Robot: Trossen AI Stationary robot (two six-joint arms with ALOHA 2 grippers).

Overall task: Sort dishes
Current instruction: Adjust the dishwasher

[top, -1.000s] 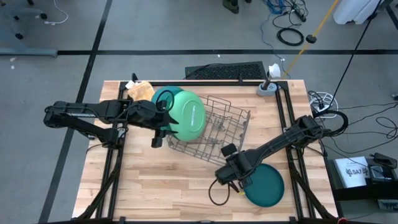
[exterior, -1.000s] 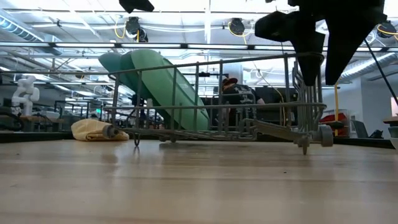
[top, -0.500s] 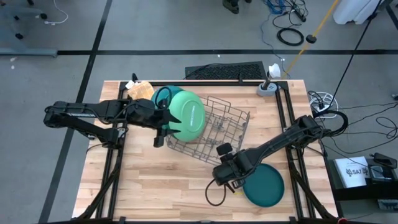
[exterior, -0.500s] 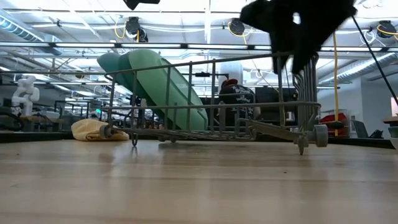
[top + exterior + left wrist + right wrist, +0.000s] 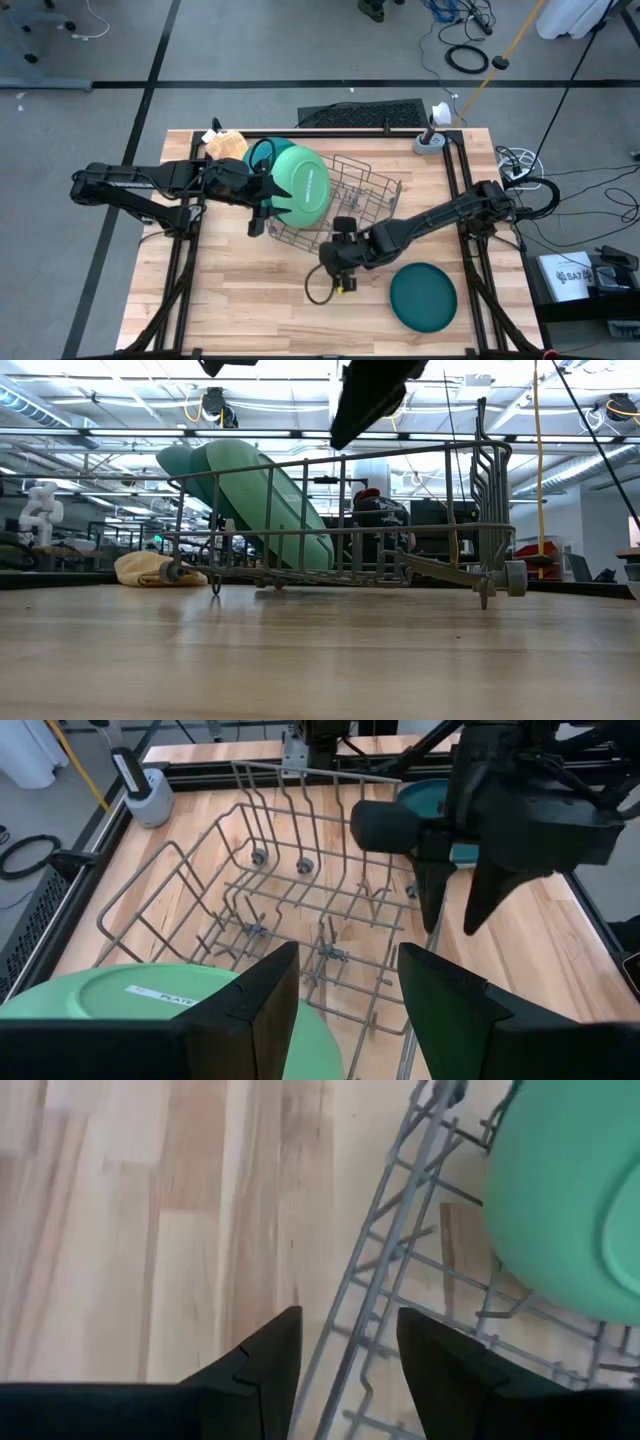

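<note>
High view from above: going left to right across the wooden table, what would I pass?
Tan lump → left gripper → light green plate → grey wire rack → dark teal plate.

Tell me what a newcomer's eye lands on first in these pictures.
First, the big light green plate leaning on edge at the left end of the grey wire rack, with the left gripper right beside it. Next, the dark teal plate lying flat, alone, on the table near the front right corner. The right gripper, empty with fingers apart, hangs over the rack's front edge.
</note>
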